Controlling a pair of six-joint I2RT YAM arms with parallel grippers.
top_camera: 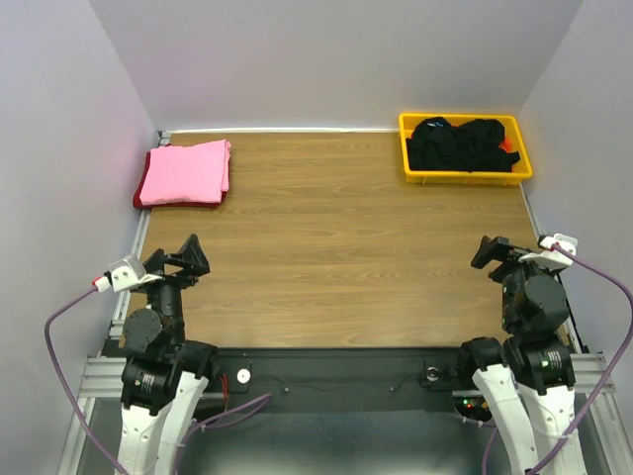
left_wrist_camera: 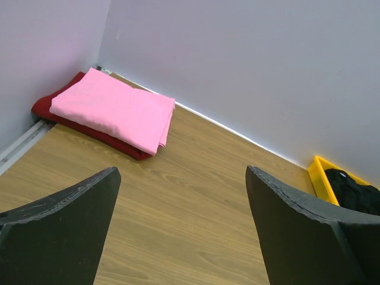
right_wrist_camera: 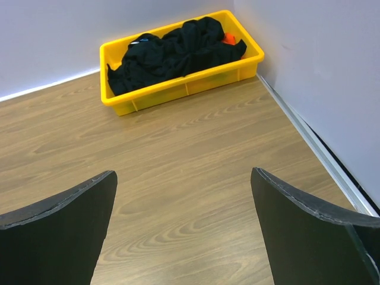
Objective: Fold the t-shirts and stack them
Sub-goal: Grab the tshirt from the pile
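The black t-shirt lies crumpled in the yellow tray at the upper right of the top view. It is heaped along the tray's length, which runs left to right, and the heap itself is clearly longer that way too. A scrap of the orange t-shirt peeks out at its right end. In the right wrist view the tray sits ahead and slightly left of the right jaws, well apart from them across the tabletop. The right arm is plainly the nearer. The left arm, at lower left, stands closer to the folded pink t-shirt lying on the dark red t-shirt in the upper left corner. The right jaws and the left jaws are both spread wide, holding nothing. You will likely want to reach forward with the right arm.
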